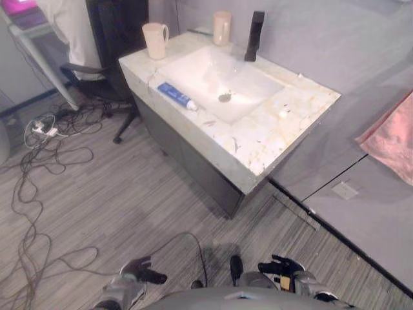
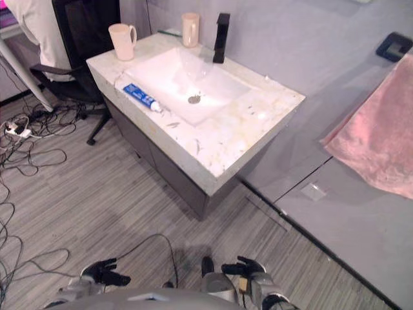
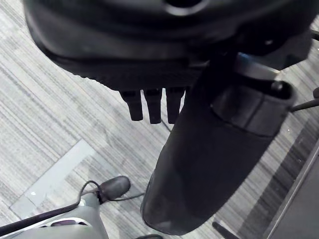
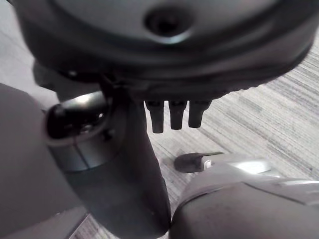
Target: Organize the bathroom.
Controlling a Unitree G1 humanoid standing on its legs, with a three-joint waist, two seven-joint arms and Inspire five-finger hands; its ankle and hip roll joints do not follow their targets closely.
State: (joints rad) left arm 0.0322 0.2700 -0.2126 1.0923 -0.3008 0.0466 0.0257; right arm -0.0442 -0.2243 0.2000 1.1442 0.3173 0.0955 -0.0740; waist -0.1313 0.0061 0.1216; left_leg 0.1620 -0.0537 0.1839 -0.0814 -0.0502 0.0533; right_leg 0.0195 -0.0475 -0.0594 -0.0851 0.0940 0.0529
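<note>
A marble vanity point(image 1: 271, 129) with a white sink point(image 1: 248, 87) stands ahead of me against the grey wall. A blue and white toothpaste tube point(image 1: 175, 95) lies on its front rim. A cream mug point(image 1: 155, 40) stands at the back left corner, and a second cream cup point(image 1: 222, 27) stands beside the black faucet point(image 1: 254, 36). My left hand point(image 1: 141, 271) and right hand point(image 1: 284, 267) hang low over the floor, far from the vanity. Both are open and hold nothing. Their fingers point(image 3: 152, 104) point(image 4: 171, 113) point straight down.
A pink towel point(image 1: 393, 139) hangs on the wall at right, below a dark holder point(image 2: 393, 45). A black office chair point(image 1: 113, 39) with a person in white point(image 1: 71, 26) stands left of the vanity. Loose cables point(image 1: 39, 148) sprawl across the striped floor at left.
</note>
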